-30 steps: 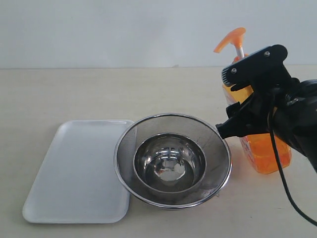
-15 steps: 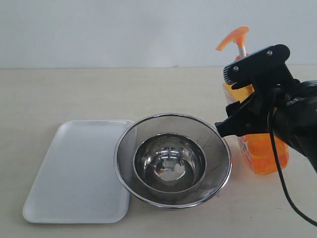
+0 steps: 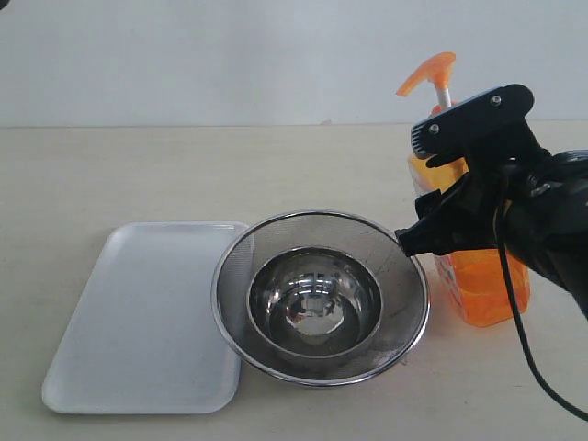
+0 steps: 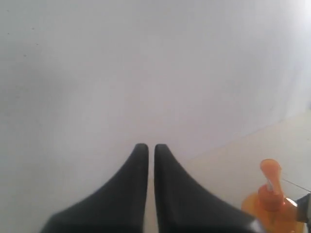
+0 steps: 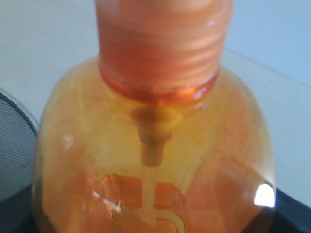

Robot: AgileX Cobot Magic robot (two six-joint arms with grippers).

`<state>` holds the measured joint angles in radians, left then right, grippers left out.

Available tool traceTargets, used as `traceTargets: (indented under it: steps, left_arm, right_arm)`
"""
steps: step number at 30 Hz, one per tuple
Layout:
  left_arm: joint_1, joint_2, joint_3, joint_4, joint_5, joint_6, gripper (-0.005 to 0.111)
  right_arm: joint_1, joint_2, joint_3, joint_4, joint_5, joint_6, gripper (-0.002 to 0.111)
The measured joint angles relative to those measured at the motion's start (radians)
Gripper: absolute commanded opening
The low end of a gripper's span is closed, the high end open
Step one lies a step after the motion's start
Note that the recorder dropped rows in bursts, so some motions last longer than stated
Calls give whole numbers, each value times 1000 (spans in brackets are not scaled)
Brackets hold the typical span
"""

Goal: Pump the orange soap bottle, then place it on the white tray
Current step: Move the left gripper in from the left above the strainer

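- The step in hand is judged to be the pumping. The orange soap bottle [image 3: 487, 285] is seen just right of the steel mesh strainer [image 3: 230, 266], with its pump head [image 3: 428, 72] raised. Whether its base rests fully on the tabletop [image 3: 138, 175] cannot be told.
- The left tool [image 4: 151, 148] is closed to a sliver with nothing held, and it is high up but off to the left of the bottle. It should be lowered squarely onto the pump head and pressed straight down the stem, so that the bottle is not tipped toward the strainer.
- The right tool [image 3: 415, 189] is clamped on the bottle's shoulder, below the ribbed collar, with one jaw on each side. A firm, upright hold is called for during the press.
- The spout is pointed toward the strainer, so soap would probably drop on that side.
- The white tray [image 3: 138, 322] is found left of the strainer, with its near edge tucked under the strainer's rim. The strainer must be cleared when the bottle is carried across.
- Counted: one tray, one strainer, one steel bowl [image 3: 314, 303] inside the strainer, one bottle and two tools.
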<state>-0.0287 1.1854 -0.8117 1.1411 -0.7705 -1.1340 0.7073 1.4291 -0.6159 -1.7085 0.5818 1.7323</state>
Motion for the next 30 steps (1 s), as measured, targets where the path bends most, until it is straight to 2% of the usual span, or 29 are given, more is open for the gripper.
traceTargets:
  steps: [3,5,11,17,23,30]
  left_arm:
    - [-9,120,-141,143,-104,-137,5]
    - [-49,205,-284,293,-128,-284,5]
    - [-178,336,-502,472,-135,-376,5]
    - [-273,456,-656,557,-139,-394,5]
    - [-281,574,-786,594,-146,-512,5]
    - [-289,686,-893,598,-247,-574,5]
  right_arm:
    - [0,0,0,-2,-2,-2,0]
    - [0,0,0,-4,-4,-2,0]
    - [0,0,0,-6,-8,-4,0]
    - [0,0,0,-6,-8,-8,0]
    - [0,0,-2,-12,-32,-32,0]
    - [0,0,-2,-14,-28,-32,0]
